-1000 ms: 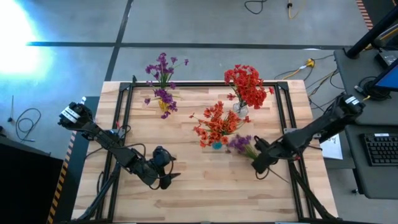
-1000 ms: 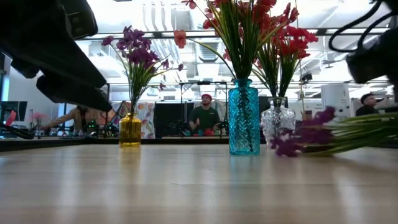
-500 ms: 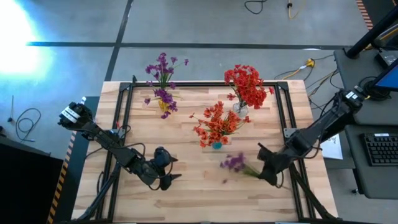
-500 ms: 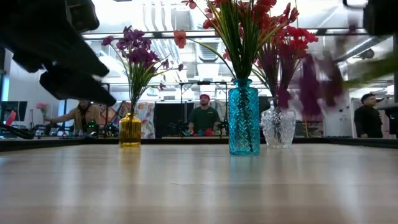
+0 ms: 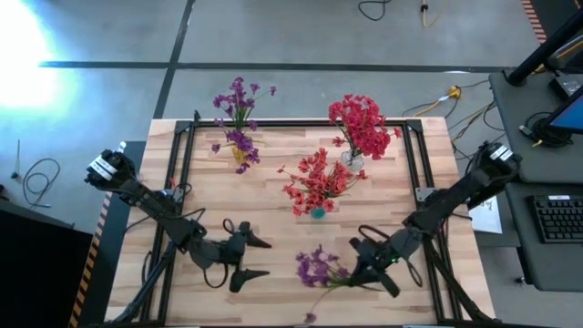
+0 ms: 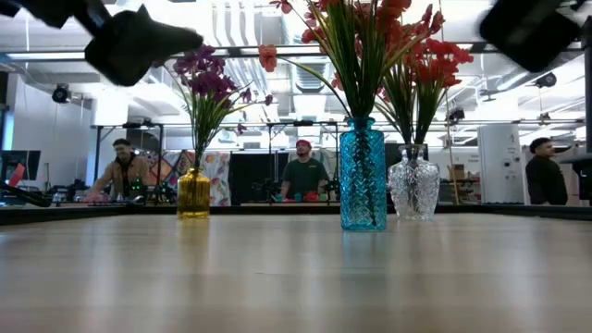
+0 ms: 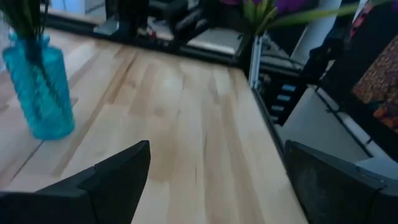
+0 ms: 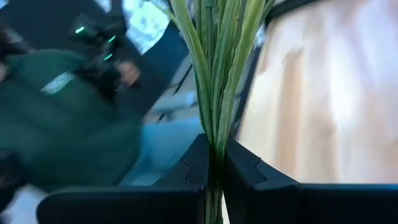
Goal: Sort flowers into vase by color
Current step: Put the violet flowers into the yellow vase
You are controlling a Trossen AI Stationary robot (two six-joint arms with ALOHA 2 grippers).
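Here | purple flowers (image 5: pixel 319 268) near the counter's (image 5: pixel 273 191) front edge, stems lying crosswise, blossoms toward the left arm | right gripper (image 5: pixel 363 272) fingers clamp the stems | left gripper (image 5: pixel 255 258) fingers wide, empty

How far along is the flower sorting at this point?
Done: purple sprigs stand in the yellow vase, red ones in the clear vase and the blue vase. In hand: the right end effector grips a purple sprig by its stems. Left: getting it into the yellow vase; the left end effector waits open.
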